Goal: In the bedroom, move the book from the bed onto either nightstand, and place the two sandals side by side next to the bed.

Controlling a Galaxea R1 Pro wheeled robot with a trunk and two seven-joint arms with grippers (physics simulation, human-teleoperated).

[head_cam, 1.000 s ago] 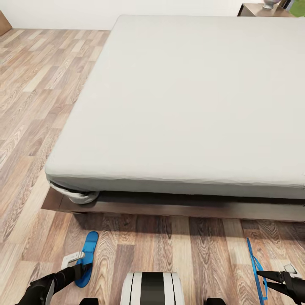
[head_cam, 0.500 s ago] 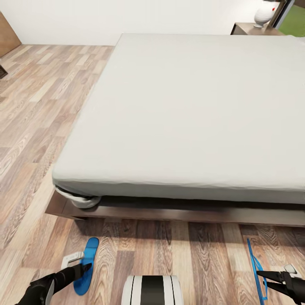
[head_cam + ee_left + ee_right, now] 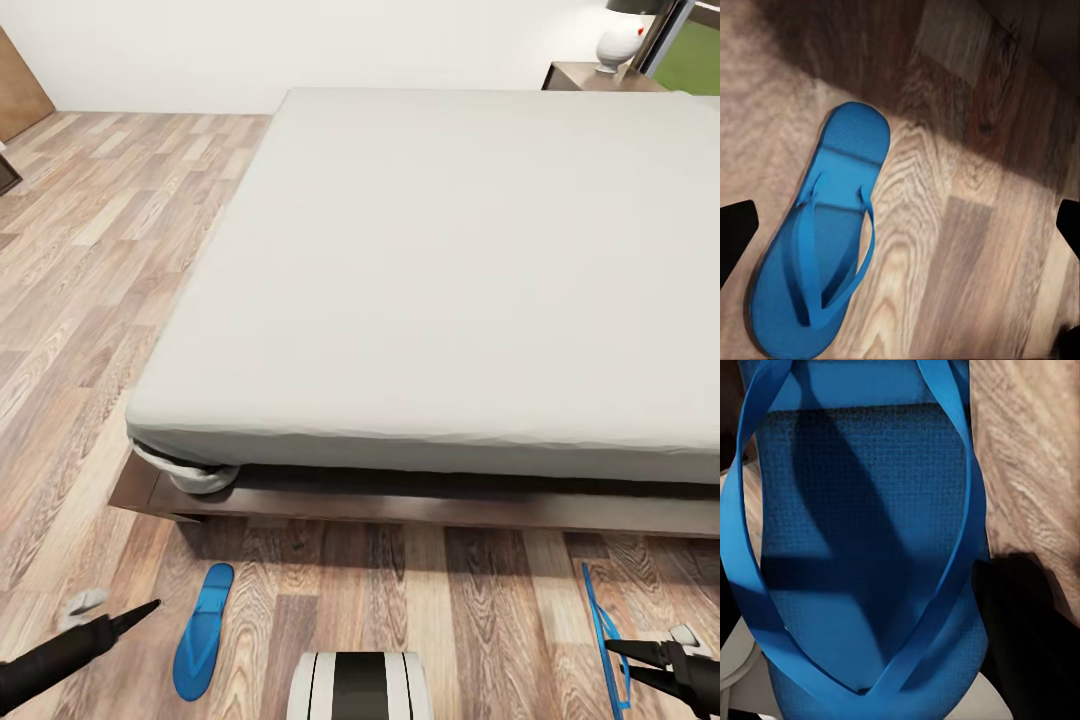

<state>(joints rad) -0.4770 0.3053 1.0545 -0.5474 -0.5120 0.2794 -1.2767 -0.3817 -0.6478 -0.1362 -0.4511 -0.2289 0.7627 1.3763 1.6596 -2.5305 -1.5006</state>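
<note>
One blue sandal (image 3: 202,630) lies flat on the wood floor in front of the bed (image 3: 450,270); in the left wrist view the same sandal (image 3: 821,247) shows straps up. My left gripper (image 3: 118,606) hovers just left of it, open, with its dark fingers (image 3: 735,232) spread wide and holding nothing. The second sandal (image 3: 604,640) stands on its edge at the lower right, with my right gripper (image 3: 640,655) shut on it; its sole and straps (image 3: 862,547) sit very close to the right wrist camera. The book is out of view. A nightstand (image 3: 590,76) stands at the bed's far right corner.
A white lamp (image 3: 620,44) sits on the nightstand. The bed's dark wooden frame (image 3: 420,505) runs low across the floor ahead, with bunched sheet at its left corner (image 3: 195,475). Open plank floor stretches to the left. My own trunk (image 3: 360,685) is at the bottom centre.
My left gripper has let go of the left sandal and drawn away to the left; that sandal now lies flat on the floor. The head view tilted up slightly. The right gripper still holds its sandal.
</note>
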